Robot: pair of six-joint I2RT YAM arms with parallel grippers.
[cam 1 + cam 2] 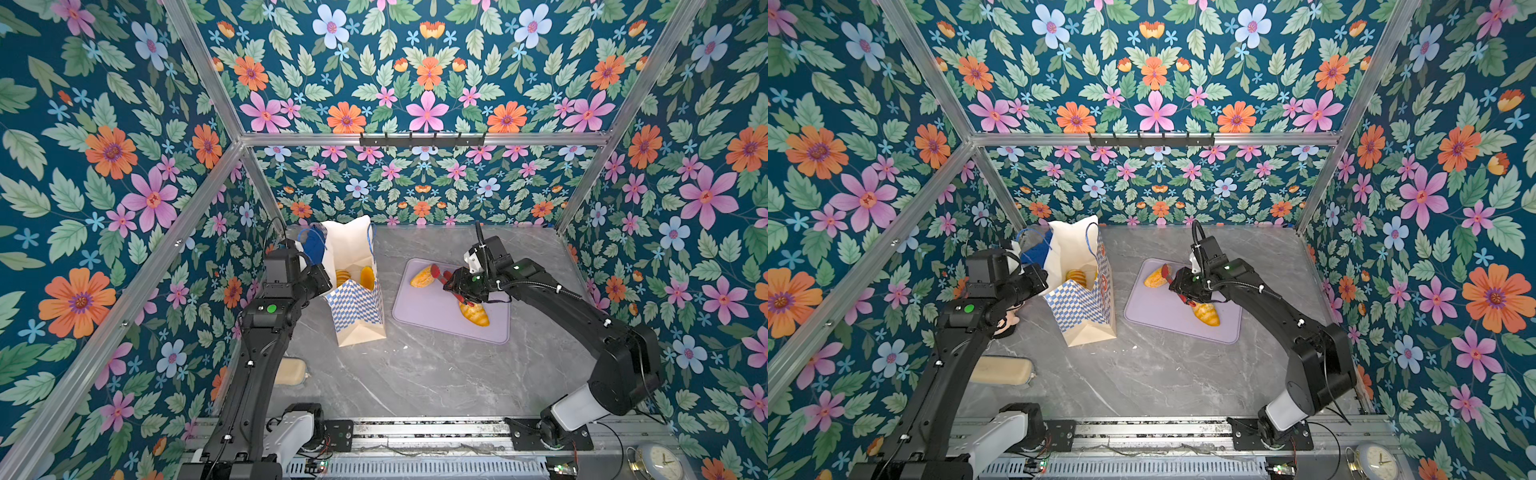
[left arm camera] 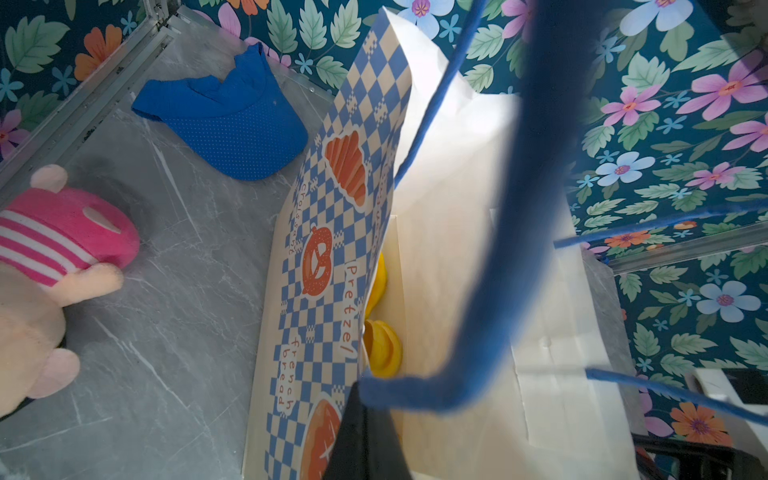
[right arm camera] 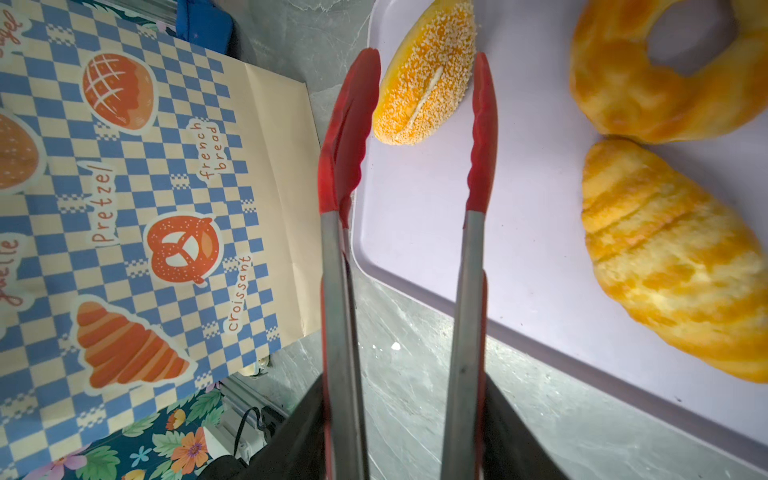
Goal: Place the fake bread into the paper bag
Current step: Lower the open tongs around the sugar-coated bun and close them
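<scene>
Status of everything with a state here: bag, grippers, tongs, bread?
paper bag: upright, mouth open, bread inside.
left gripper: shut on cord handle.
right gripper: shut on tongs.
tongs: open, tips flanking seeded bun.
seeded bun: on tray, ungripped.
ring doughnut: on tray.
scored loaf: on tray.

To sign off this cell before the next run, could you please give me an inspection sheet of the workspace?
Surface: grey marble table, a few white specks; lavender tray lying on it.
Job's things: paper bag upright, mouth open, yellow bread inside; sesame bun, ring doughnut and ridged roll on the tray.
Clutter: blue cap, pink-striped plush doll, cream oblong object.
Grippers: left gripper shut on the bag's cord handle; right gripper grips red-tipped tongs, tips apart by the sesame bun.
Cables: black conduit along the right arm; loose wires on the front rail.
Surroundings: floral walls, aluminium frame, hook rail, clock.
</scene>
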